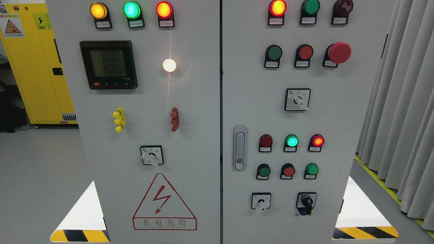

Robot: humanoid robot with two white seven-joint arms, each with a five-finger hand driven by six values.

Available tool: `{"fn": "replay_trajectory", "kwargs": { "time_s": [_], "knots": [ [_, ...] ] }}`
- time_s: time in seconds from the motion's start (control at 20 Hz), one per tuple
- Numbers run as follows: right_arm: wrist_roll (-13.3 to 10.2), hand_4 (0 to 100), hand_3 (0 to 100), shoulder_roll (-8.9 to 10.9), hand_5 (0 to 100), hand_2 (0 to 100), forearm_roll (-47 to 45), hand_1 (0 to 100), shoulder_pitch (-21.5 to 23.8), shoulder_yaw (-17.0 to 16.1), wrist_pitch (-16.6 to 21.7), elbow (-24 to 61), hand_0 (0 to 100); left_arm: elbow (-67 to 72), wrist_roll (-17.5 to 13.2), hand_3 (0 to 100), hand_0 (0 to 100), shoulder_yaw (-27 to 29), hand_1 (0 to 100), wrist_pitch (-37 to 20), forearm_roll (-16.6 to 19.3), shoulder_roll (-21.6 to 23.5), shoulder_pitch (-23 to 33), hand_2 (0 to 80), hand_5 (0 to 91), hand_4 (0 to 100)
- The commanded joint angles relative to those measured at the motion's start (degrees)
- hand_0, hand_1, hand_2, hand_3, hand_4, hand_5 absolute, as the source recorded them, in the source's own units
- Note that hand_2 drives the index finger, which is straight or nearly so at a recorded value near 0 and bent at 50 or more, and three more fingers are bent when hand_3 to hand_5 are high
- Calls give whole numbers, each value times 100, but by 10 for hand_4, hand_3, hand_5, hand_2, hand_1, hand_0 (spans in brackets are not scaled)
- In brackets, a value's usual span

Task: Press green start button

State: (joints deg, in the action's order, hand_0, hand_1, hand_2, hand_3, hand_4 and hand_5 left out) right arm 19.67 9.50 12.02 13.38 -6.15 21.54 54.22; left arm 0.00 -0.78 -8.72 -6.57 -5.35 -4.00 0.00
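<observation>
A grey electrical cabinet (203, 142) with two doors fills the head view. On the right door a green push button (274, 53) sits in the upper row, left of a red push button (306, 52) and a red mushroom stop button (339, 52). Lower down, two more green push buttons (264, 171) (311, 169) flank a red one (289, 171). Above them a green lamp (291, 141) is lit. Neither of my hands shows in this view.
Lamps line the top of both doors. The left door carries a meter display (109, 64), a rotary switch (151, 156) and a lightning warning sign (164, 203). A door handle (239, 147), a yellow cabinet (34, 61) and grey curtains (403, 101) stand around.
</observation>
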Motion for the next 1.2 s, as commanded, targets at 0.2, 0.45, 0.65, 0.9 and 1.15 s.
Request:
{"fn": "replay_trajectory", "kwargs": {
  "time_s": [0.2, 0.45, 0.65, 0.9, 1.15],
  "knots": [
    [-7, 357, 343, -53, 234, 0, 475, 500, 147, 361, 148, 4068, 200, -158, -1, 0, 120, -7, 556, -2, 8, -206, -114, 0, 0, 0],
    [-7, 378, 360, -53, 251, 0, 1292, 500, 77, 264, 613, 4895, 208, -158, -1, 0, 120, -15, 556, -2, 8, -206, -114, 0, 0, 0],
    [-16, 410, 381, -53, 278, 0, 1732, 502, 42, 150, 886, 5256, 216, -158, -1, 0, 120, -15, 556, -2, 8, -206, -114, 0, 0, 0],
    [-42, 462, 433, -62, 322, 0, 2382, 513, -449, -88, 1133, 5432, 220, -158, -1, 0, 120, -15, 556, -2, 8, -206, -106, 0, 0, 0],
    [-68, 541, 563, -62, 426, 0, 3006, 544, -1126, -211, 1133, 5476, 241, -158, -1, 0, 120, -15, 556, -2, 8, -206, -106, 0, 0, 0]
  ]
}}
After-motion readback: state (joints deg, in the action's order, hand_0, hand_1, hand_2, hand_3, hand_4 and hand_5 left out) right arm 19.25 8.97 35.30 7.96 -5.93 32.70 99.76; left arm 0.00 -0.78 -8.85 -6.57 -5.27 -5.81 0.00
